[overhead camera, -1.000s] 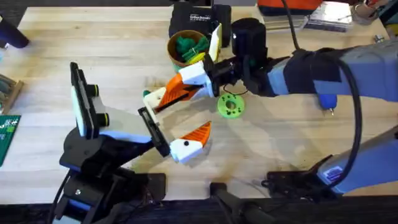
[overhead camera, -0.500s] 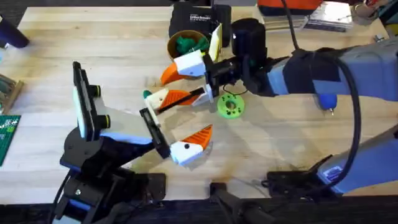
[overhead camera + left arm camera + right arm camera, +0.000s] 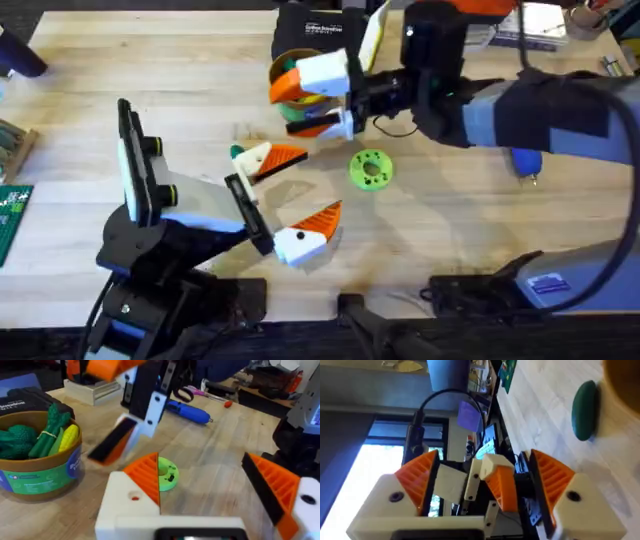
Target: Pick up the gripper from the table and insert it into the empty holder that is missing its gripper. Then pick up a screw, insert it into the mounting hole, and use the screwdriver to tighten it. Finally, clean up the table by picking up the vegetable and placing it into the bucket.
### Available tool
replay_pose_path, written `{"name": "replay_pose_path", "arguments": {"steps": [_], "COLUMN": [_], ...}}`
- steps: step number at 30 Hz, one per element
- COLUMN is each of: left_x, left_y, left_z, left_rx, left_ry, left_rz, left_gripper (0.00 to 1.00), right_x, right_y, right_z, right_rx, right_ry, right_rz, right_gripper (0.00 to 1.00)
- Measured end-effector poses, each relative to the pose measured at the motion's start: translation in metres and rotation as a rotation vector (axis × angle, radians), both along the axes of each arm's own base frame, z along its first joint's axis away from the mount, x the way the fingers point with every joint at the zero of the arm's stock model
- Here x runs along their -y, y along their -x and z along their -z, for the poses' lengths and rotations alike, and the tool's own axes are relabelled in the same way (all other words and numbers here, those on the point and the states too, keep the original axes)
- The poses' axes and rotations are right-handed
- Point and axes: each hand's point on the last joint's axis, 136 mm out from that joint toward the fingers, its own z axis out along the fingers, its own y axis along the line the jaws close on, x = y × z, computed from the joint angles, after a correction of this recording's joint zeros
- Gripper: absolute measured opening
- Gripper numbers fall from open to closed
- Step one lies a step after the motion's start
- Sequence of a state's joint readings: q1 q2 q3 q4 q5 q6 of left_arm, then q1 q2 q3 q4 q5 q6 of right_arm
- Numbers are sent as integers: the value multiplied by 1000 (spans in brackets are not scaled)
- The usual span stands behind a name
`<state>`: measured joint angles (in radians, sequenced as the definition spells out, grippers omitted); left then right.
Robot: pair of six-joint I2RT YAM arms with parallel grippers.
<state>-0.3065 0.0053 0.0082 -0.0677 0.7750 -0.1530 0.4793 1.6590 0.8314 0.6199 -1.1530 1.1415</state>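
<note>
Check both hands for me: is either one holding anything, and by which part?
Nothing is held. The right hand hovers open near the bucket, with nothing between its pads. The left hand is open and empty too.

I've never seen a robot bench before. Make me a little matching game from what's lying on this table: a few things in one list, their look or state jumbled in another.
Things:
1. bucket
2. screwdriver
3. ring
4. vegetable

Descriptions:
A. blue, lying on the table
B. bright green, flat, with holes
C. dark green, lying on the bare wood
D. holds green and yellow toys

Pairs: 1-D, 2-A, 3-B, 4-C
</note>
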Motion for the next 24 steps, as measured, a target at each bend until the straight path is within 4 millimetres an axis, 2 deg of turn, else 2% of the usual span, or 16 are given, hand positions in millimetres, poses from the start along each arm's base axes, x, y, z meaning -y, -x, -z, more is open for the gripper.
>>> {"name": "replay_pose_path", "arguments": {"steps": [6,12,15,20,24], "left_x": [0,0,0,0,0], "left_y": [0,0,0,0,0], "left_z": [0,0,0,0,0], "left_rx": [0,0,0,0,0], "left_ry": [0,0,0,0,0], "left_rz": [0,0,0,0,0], "left_gripper": [985,985,985,985,985], "right_x": [22,54,71,100,116], "right_y": [-11,-9,-2,19,44], "right_z": [-17,-8,-5,-10,4], "right_rx": [82,104,148,371,502], "right_ry": [32,212,348,613,817], "right_rz": [99,222,278,339,288], "right_gripper": [994,995,994,995,995]}}
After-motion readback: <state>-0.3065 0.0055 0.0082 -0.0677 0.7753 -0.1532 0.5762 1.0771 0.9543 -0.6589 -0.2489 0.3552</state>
